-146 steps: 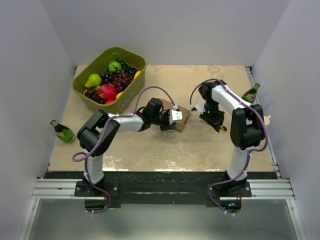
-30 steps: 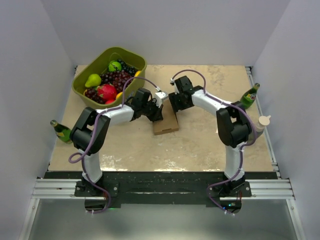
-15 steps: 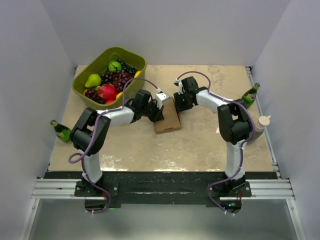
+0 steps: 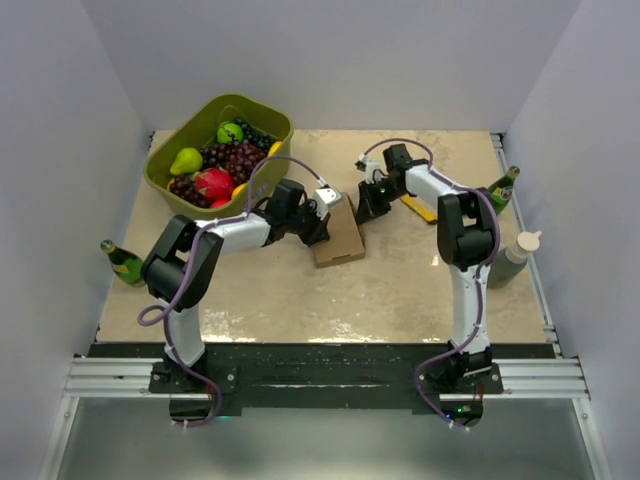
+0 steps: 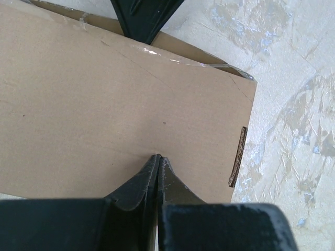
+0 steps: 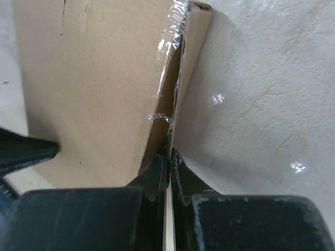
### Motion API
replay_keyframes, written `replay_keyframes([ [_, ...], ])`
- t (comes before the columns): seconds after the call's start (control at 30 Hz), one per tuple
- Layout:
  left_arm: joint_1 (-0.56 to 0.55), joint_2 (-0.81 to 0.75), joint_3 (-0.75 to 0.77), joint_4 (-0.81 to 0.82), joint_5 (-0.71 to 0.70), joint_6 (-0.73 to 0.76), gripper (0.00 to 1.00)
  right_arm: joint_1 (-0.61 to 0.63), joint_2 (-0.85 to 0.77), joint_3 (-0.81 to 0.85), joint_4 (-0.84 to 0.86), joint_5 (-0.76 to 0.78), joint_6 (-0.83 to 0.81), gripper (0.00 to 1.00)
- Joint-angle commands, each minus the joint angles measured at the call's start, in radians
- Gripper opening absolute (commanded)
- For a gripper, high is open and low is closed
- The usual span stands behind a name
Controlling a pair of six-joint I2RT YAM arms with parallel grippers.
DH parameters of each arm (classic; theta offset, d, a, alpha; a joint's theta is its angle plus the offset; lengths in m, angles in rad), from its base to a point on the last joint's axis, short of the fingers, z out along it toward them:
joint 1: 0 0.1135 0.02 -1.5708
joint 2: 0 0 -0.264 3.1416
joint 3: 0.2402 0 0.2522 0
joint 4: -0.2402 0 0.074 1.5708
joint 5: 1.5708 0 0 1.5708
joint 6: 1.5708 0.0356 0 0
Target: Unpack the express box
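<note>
left arm (image 4: 235, 232) and right arm (image 4: 430, 186) reaching inward, left tool (image 5: 158, 158) and right tool (image 6: 169, 155) closed

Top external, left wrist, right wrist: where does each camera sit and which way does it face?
Top external: above and behind, looking down on the table, fruit tub and express box; left arm and right arm show.
Left wrist: faces the box's broad face past the shut left gripper.
Right wrist: looks along the box's taped edge, right gripper shut on it.
Shared: the box, in all three.

Plain brown express box (image 4: 342, 238) — mottled beige table (image 4: 400, 290)
</note>
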Motion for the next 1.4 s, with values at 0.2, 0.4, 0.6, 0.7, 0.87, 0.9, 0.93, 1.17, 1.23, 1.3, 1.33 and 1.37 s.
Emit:
replay_keyframes([
  [0.2, 0.0, 0.089, 0.013, -0.141, -0.087, 0.026, 0.07, -0.211, 0.206, 0.028, -0.341, -0.292, -0.336, 0.0],
  [0.4, -0.008, 0.097, 0.021, -0.149, -0.091, 0.033, 0.09, -0.214, 0.24, 0.024, -0.402, -0.453, -0.418, 0.0],
  [0.6, -0.006, 0.074, 0.032, -0.159, -0.097, 0.074, 0.16, -0.215, 0.04, -0.048, -0.296, -0.454, -0.334, 0.0],
  [0.7, -0.003, 0.063, 0.061, -0.173, -0.079, 0.091, 0.36, -0.214, -0.111, -0.083, -0.224, -0.438, -0.309, 0.0],
  [0.87, 0.014, -0.005, 0.145, -0.19, -0.019, 0.046, 0.59, -0.214, -0.212, -0.033, -0.198, -0.323, -0.151, 0.0],
  [0.9, 0.014, -0.037, 0.176, -0.184, -0.018, 0.024, 0.66, -0.212, -0.217, -0.019, -0.198, -0.323, -0.125, 0.0],
  [0.93, 0.014, -0.054, 0.187, -0.173, -0.022, 0.0, 0.77, -0.211, -0.223, -0.005, -0.192, -0.319, -0.093, 0.0],
  [1.17, 0.0, -0.072, 0.297, -0.071, 0.01, -0.259, 0.99, -0.16, -0.304, -0.018, -0.082, -0.145, 0.137, 0.0],
  [1.23, -0.009, -0.061, 0.322, -0.028, 0.012, -0.306, 0.99, -0.136, -0.326, -0.027, -0.085, -0.047, 0.156, 0.0],
  [1.3, -0.032, -0.052, 0.343, -0.02, -0.011, -0.318, 1.0, -0.12, -0.338, -0.041, -0.082, -0.008, 0.174, 0.0],
  [1.33, -0.04, -0.049, 0.349, -0.018, -0.022, -0.321, 1.0, -0.117, -0.344, -0.051, -0.08, -0.013, 0.185, 0.0],
  [1.37, -0.054, -0.046, 0.354, -0.02, -0.042, -0.326, 1.0, -0.113, -0.35, -0.054, -0.077, -0.014, 0.202, 0.0],
])
